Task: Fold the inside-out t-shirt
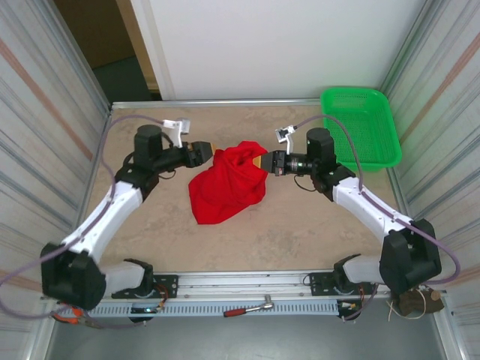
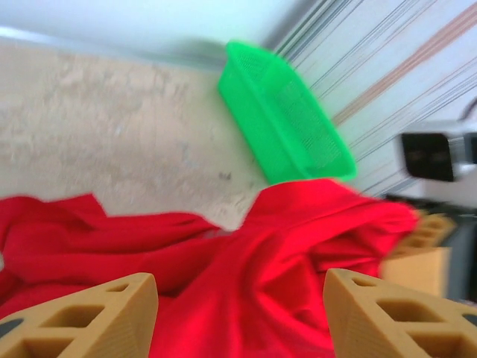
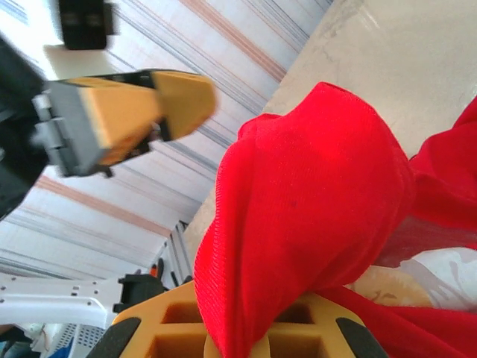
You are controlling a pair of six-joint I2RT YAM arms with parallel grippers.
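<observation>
right claw [image 1: 262, 161] was clamped on the t-shirt [image 1: 225, 189], left claw [image 1: 212, 148] apart; held by one grip, it could twist and bunch.

Table [image 1: 300, 225] is carrying one red t-shirt [image 1: 225, 187] and one green basket [image 1: 358, 91]. Two grippers are showing: left gripper [image 1: 211, 149], right gripper [image 1: 259, 161]. One red-handled ratchet [image 1: 251, 308] is lying on the single front rail [image 1: 315, 308].
</observation>
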